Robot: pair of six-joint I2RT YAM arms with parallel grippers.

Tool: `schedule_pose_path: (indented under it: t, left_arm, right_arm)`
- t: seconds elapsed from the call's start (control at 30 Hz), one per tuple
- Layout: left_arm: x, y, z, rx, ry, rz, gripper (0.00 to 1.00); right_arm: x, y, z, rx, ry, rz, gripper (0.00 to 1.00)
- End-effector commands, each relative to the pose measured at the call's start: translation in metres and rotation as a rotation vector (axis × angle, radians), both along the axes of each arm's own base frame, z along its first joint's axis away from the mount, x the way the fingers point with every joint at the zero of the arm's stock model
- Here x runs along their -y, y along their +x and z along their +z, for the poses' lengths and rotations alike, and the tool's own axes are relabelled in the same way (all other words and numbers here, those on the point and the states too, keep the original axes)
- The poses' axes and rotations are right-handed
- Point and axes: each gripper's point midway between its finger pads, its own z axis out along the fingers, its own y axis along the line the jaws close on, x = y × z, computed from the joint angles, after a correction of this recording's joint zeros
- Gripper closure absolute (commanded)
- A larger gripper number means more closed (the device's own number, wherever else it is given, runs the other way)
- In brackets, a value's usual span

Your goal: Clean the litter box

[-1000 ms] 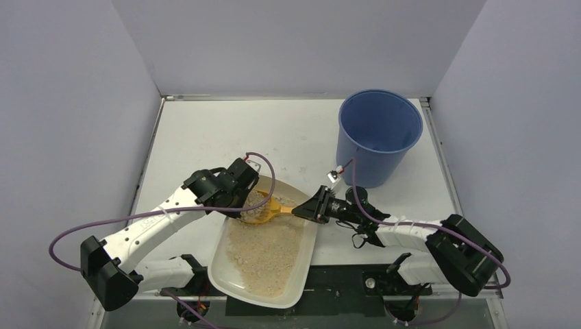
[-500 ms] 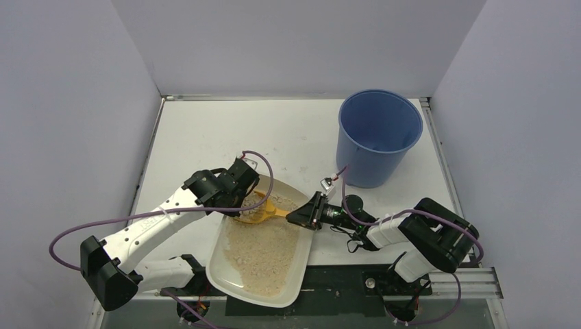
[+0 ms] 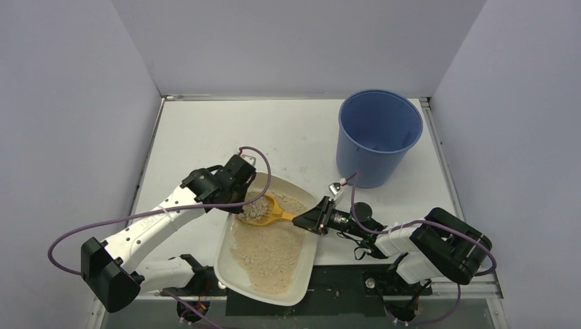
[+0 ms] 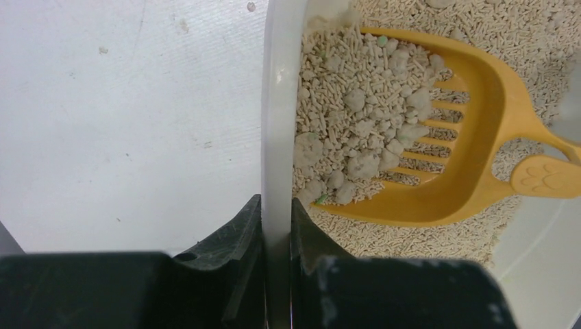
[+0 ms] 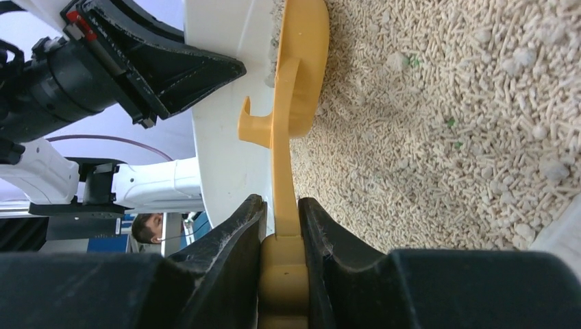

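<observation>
Now L pincer (image 4: 276, 205) nips litter box (image 4: 277, 103); R pincer (image 5: 281, 205) holds scoop (image 4: 493, 116).

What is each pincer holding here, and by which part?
The left pincer clamps the litter box by its rim. The right pincer grips the orange scoop by its handle.

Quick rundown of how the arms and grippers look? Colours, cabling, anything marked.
Both arms match: white links, as on the left arm and right arm, with chunky black joint housings. A purple cable loops loosely along each. The left gripper and right gripper have black wedge-shaped fingers tapering to a point. Faint lettering on the left arm's white link.
</observation>
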Motion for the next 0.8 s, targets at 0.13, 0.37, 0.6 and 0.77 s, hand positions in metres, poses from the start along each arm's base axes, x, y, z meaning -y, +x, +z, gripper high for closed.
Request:
schedule_pose_path:
  t: [0.13,0.37,0.6,0.77]
  left_arm:
    - [0.023,0.031,0.020,0.094,-0.257,0.092,1.00]
    - [0.017,0.035,0.008,0.085,-0.268,0.126,1.00]
    - [0.011,0.042,-0.005,0.094,-0.286,0.174,1.00]
    - [0.008,0.051,-0.013,0.091,-0.308,0.207,1.00]
  right_arm:
    - [0.007,-0.008,0.029,0.088,0.110,-0.008,1.00]
    - [0.015,-0.013,0.038,0.121,0.138,-0.018,1.00]
    - [0.033,-0.009,0.051,0.144,0.186,-0.088,1.00]
    - [0.044,-0.003,0.056,0.172,0.174,-0.115,1.00]
